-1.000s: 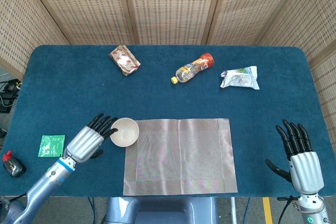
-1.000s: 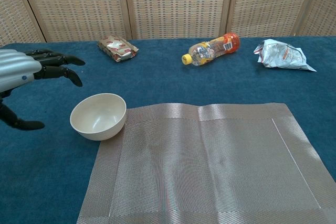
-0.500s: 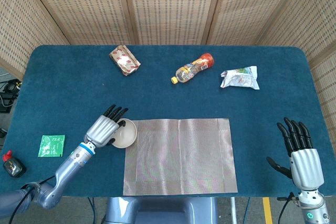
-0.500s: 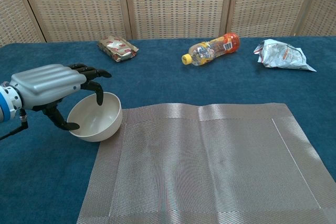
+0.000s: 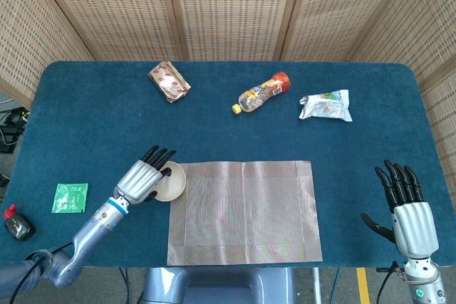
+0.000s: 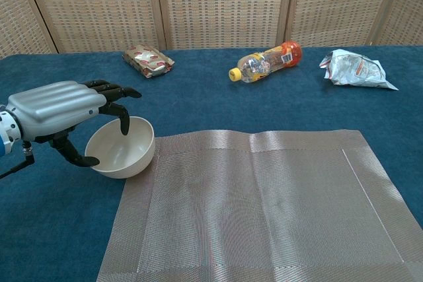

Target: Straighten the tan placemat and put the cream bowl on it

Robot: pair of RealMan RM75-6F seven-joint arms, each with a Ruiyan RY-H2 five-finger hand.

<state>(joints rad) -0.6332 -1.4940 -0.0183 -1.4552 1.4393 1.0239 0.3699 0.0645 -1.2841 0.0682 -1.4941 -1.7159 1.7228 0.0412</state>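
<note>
Head view: the tan placemat (image 5: 243, 211) lies flat and square to the near edge of the blue surface (image 5: 92, 112); the cream bowl (image 5: 171, 181) stands just off the mat's far-left corner, touching or nearly touching its edge. The left hand (image 5: 138, 179) covers the bowl's left side, dark fingers (image 5: 158, 154) reaching over the rim; whether they clamp the wall cannot be told here. The right hand (image 5: 410, 215) rests near the surface's right front corner, fingers apart and holding nothing. Along the far side lie a snack packet (image 5: 169, 80), a plastic bottle (image 5: 261, 92) on its side and a crumpled bag (image 5: 325, 105); a green tea sachet (image 5: 70, 198) lies at the left. Chest view: the left hand (image 6: 56, 108) arches over the cream bowl (image 6: 125, 156), one finger (image 6: 121, 116) hooked down inside the rim and the thumb at the near-left rim, so the bowl sits between them. The bowl is upright, beside the tan placemat (image 6: 264, 209).
</note>
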